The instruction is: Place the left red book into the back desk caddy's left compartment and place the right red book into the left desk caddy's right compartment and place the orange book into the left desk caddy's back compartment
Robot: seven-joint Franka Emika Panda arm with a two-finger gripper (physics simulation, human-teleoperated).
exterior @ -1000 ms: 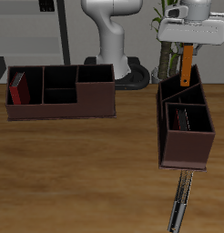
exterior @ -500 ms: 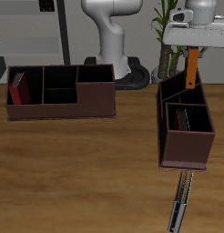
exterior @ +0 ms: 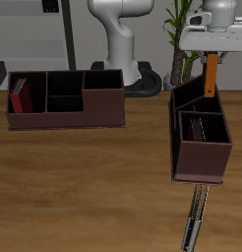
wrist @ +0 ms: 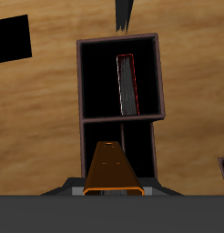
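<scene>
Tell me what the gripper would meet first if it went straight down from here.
Probably the left desk caddy: the orange book held by the gripper hangs over its back compartment, so the book's lower end likely reaches that compartment first.

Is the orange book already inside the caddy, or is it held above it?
Held above: the gripper grips the orange book upright, its lower end over the caddy.
</scene>
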